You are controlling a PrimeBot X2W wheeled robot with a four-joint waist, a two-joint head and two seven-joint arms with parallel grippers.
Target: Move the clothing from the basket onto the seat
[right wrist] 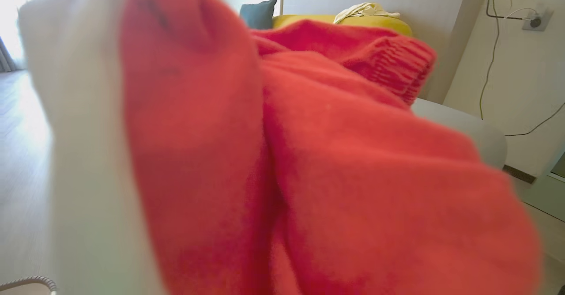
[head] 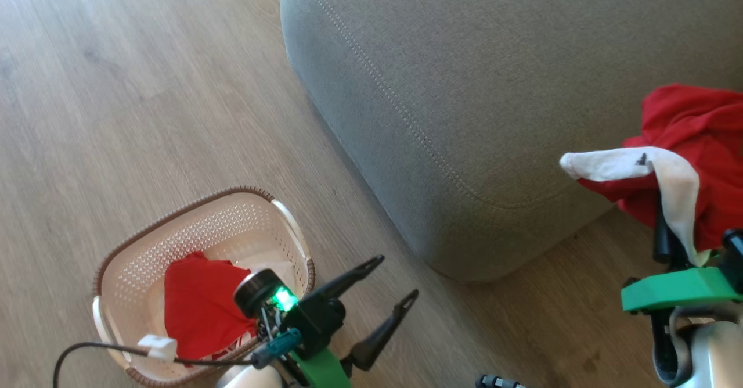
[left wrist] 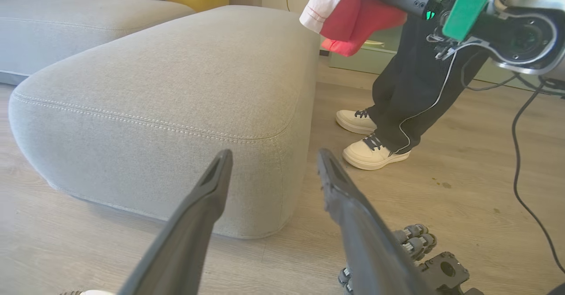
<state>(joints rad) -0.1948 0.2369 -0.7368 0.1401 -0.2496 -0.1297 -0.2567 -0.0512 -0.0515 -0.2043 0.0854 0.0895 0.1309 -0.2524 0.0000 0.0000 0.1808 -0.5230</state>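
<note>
Right fingers [head: 662,240] clenched on red garment [head: 691,126], held high beside seat [head: 493,86] so nothing drags before the drop. Left fingers [head: 354,275] spread wide, empty, just beside basket [head: 174,214]; second red garment [head: 197,306] lying inside, already put away.

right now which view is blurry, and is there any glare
Right wrist view: clothing close to the lens, soft and out of focus; a window bleaches the upper left. Head view: sharp, with a pale sheen on the floor at upper left. Left wrist view: seat crisp, left gripper slightly soft near the lens.
</note>
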